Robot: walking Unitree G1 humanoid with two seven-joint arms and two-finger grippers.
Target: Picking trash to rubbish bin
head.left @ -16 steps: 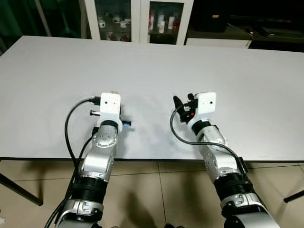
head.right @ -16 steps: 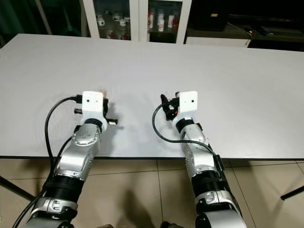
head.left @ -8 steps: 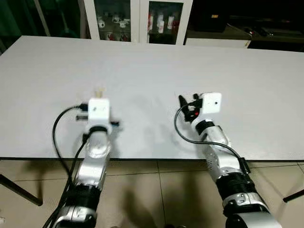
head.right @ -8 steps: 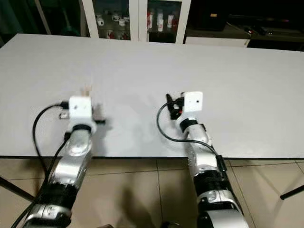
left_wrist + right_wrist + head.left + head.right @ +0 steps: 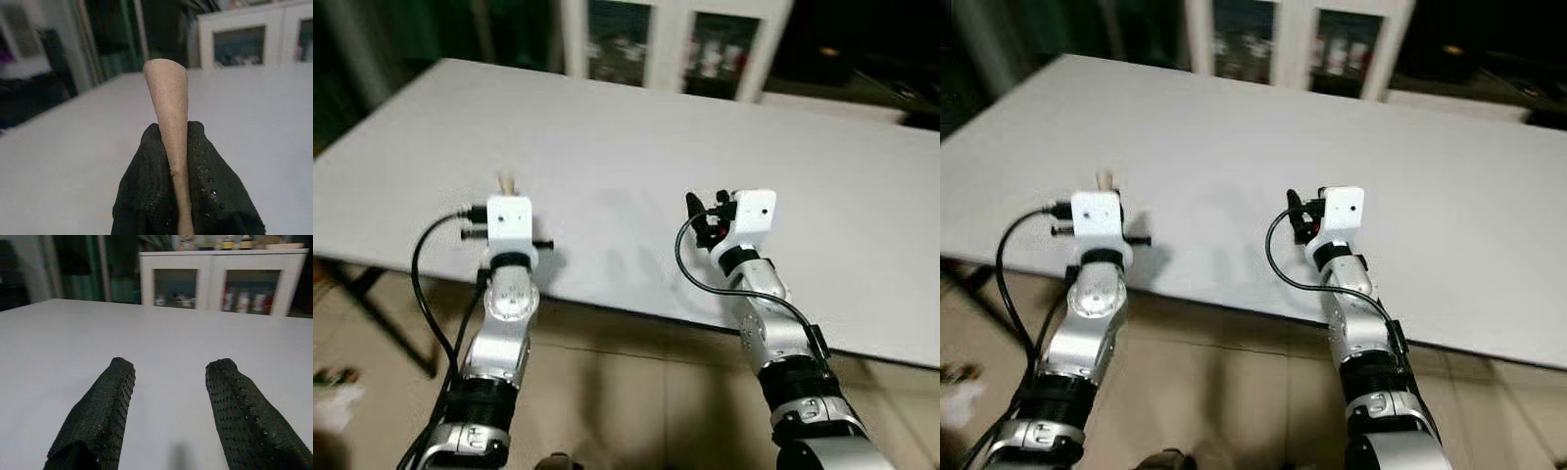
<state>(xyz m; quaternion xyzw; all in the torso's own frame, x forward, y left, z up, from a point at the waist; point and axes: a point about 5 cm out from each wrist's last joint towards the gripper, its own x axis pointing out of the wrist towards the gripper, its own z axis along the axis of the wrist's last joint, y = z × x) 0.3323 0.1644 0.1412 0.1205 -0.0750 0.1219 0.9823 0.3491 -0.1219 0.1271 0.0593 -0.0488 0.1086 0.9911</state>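
The left gripper (image 5: 178,196) is clenched on a thin tan stick (image 5: 171,127), a flat wooden piece with a rounded tip that rises past the fingertips. In the head views the stick's tip pokes out at 12 o'clock of the left wrist camera block, above the near edge of the white table (image 5: 636,137). The right gripper (image 5: 168,406) hovers over the table with its fingers spread and nothing between them.

The step in hand appears to be carrying the held trash to a rubbish bin. No bin can be made out, so it must first be located. The clamp should stay firm, since the stick is narrow and could pivot or slip. The wrist should stay level while the body turns, and the free arm should be kept off the table edge.

The left wrist view shows the grip itself: both pads pressed flat on the stick's lower part. The head views show instead the arm's position, the tiled floor (image 5: 636,392) below, and a cabinet (image 5: 666,44) at 12 o'clock beyond the table.
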